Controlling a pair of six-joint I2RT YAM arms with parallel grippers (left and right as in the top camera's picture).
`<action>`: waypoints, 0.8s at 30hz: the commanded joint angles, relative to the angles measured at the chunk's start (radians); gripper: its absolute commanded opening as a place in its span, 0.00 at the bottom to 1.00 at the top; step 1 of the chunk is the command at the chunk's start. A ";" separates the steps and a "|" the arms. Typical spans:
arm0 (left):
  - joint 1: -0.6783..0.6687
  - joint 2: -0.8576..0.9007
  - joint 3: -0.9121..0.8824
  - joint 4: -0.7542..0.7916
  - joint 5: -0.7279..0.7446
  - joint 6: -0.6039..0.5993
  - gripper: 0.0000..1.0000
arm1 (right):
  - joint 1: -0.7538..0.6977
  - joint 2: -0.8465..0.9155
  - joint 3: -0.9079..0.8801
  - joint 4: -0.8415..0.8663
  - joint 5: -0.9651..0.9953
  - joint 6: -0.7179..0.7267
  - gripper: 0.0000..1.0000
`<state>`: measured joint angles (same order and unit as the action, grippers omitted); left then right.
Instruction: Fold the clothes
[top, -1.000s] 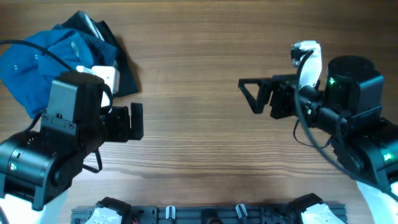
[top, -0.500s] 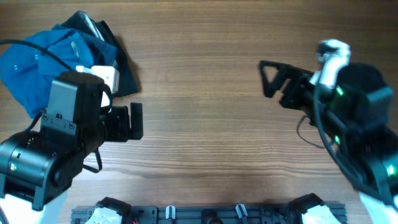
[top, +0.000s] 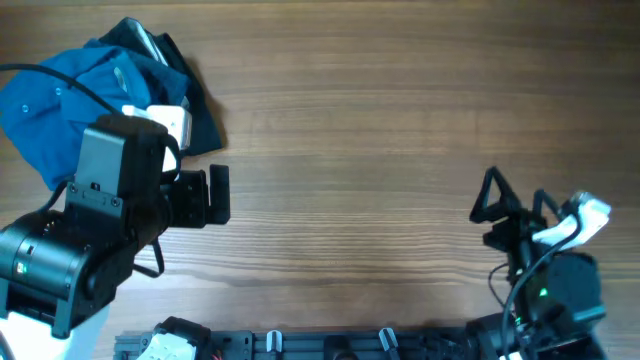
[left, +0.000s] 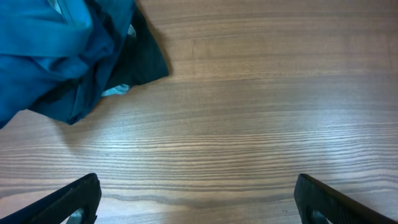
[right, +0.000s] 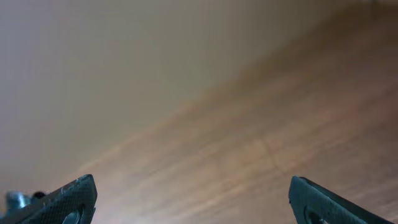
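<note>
Our right gripper (top: 515, 198) withdraws to five o'clock, jaws wide like the left gripper (top: 218, 195); crumpled mid-blue cloth shirt (top: 55, 105) at ten o'clock lies unfolded.

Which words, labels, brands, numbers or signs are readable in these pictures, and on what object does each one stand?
None can be read in any view.
A pale patch at the edge of the blue shirt may be a label, but it is too small to read.
The wooden table shows no lettering.
</note>
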<state>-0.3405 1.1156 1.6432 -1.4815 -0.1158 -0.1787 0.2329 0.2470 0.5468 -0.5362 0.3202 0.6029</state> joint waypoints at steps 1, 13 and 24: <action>-0.005 0.000 0.008 0.003 -0.016 -0.016 1.00 | -0.038 -0.168 -0.191 0.021 0.028 0.102 1.00; -0.005 0.000 0.008 0.003 -0.016 -0.016 1.00 | -0.057 -0.243 -0.409 0.127 0.023 0.185 1.00; -0.005 0.000 0.008 0.003 -0.016 -0.016 1.00 | -0.057 -0.243 -0.409 0.127 0.024 0.185 1.00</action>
<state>-0.3405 1.1156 1.6432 -1.4807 -0.1165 -0.1787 0.1822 0.0200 0.1360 -0.4141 0.3264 0.7746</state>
